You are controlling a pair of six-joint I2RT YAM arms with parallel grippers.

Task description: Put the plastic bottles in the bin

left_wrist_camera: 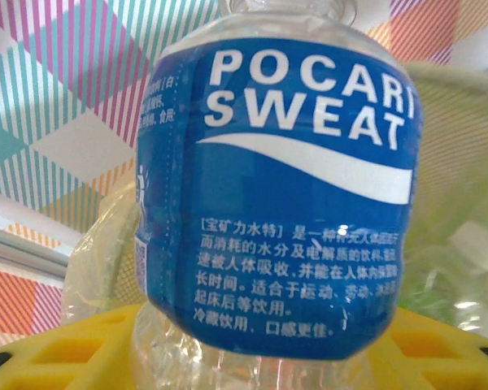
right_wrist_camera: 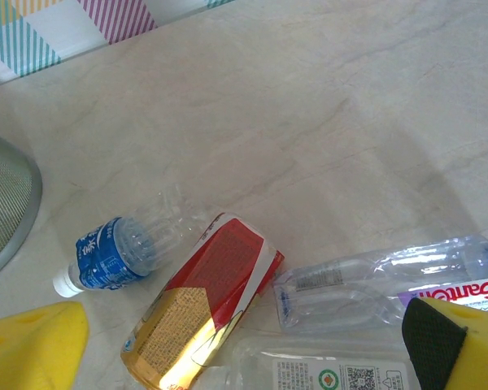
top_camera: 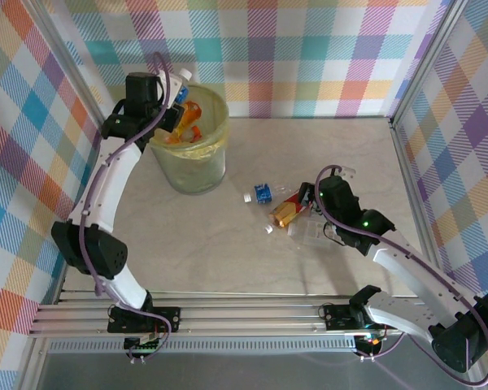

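Now I have the blue-labelled bottle (left_wrist_camera: 276,195) pinched in my left gripper (top_camera: 177,106) over the bin (top_camera: 221,122), so letting go comes next.

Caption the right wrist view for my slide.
Open right hand over the table, where a blue-label bottle, a red bottle and two clear bottles lie.

So the bin (top_camera: 197,175) sits far-left on the table (top_camera: 342,154), with some bottles (top_camera: 192,122) inside it. The left gripper (top_camera: 177,110) hangs over its rim, a held bottle (left_wrist_camera: 276,203) between the fingers. Right of the bin, mid-table: a small bottle (right_wrist_camera: 118,248) leftmost, a second bottle (right_wrist_camera: 203,305) just beside it, two more bottles (right_wrist_camera: 382,280) further right, right under the right gripper (top_camera: 311,210).
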